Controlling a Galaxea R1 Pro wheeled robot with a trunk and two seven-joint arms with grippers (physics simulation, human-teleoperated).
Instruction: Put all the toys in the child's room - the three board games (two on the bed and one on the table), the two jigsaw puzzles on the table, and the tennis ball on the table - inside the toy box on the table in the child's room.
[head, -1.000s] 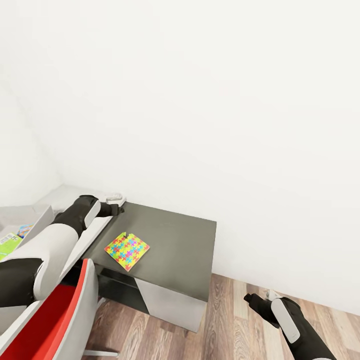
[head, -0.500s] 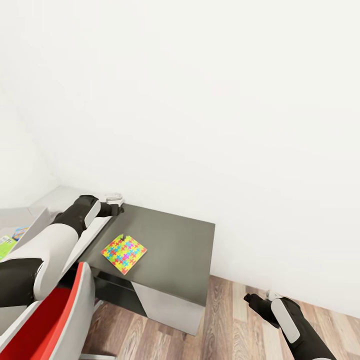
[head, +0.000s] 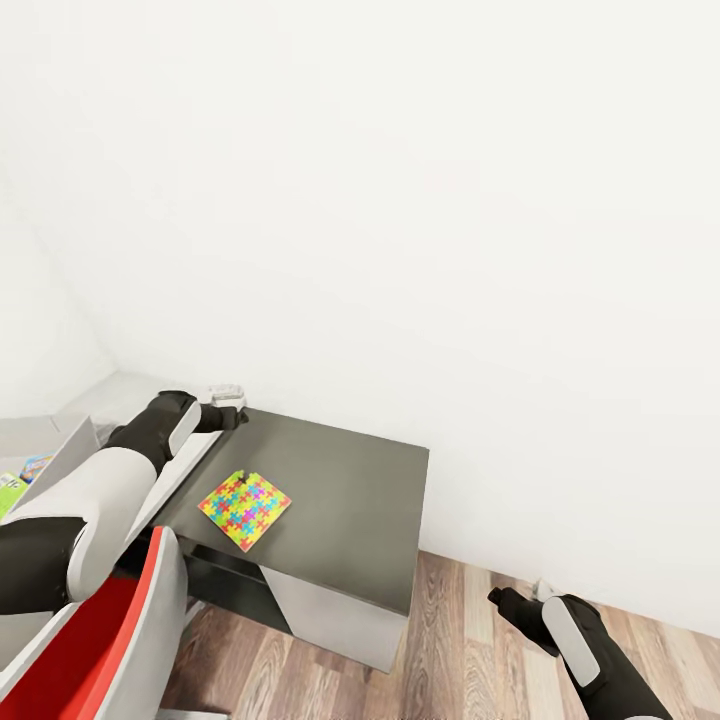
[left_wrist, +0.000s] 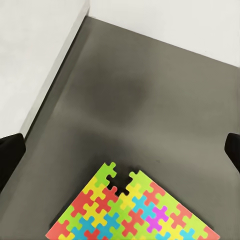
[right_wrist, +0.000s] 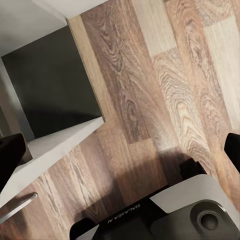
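The left gripper (left_wrist: 120, 150) hangs with its fingers spread wide and empty above the dark grey side desk (head: 350, 490), the jigsaw puzzle (head: 244, 509) flat near the desk's front left corner. Lowering squarely over one puzzle edge would likely grip best. The right gripper (right_wrist: 120, 150), also spread and empty, hangs over the wood floor (head: 480, 640).

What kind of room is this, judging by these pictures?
Probably a child's room or study corner: a colourful jigsaw puzzle lies on a dark grey side desk, with a red chair and wood-plank floor.
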